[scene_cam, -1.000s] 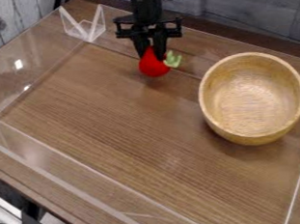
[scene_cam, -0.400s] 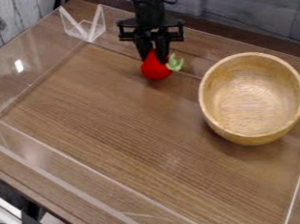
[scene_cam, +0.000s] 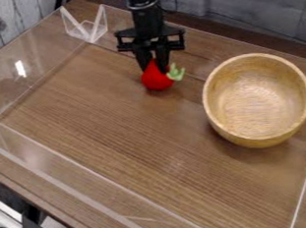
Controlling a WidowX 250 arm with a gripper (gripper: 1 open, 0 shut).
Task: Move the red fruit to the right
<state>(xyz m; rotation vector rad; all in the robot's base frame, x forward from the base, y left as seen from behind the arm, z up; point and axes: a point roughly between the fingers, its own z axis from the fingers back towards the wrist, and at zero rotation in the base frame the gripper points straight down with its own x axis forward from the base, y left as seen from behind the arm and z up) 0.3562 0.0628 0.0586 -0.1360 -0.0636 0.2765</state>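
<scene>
The red fruit (scene_cam: pixel 155 79), a small strawberry-like toy with a green leafy top pointing right, rests low on the wooden table (scene_cam: pixel 105 149), left of the bowl. My black gripper (scene_cam: pixel 153 66) points straight down over it. Its fingers (scene_cam: pixel 146 59) are narrowed onto the top of the fruit, so the gripper is shut on it. The fruit's upper part is hidden by the fingers.
A round wooden bowl (scene_cam: pixel 257 97) stands to the right, a short gap from the fruit. Clear plastic walls run along the table's edges, with a folded clear piece (scene_cam: pixel 84 24) at the back left. A stone-pattern wall lies behind.
The gripper and the red fruit have shifted a little toward the front of the table, together. The bowl has not moved.
</scene>
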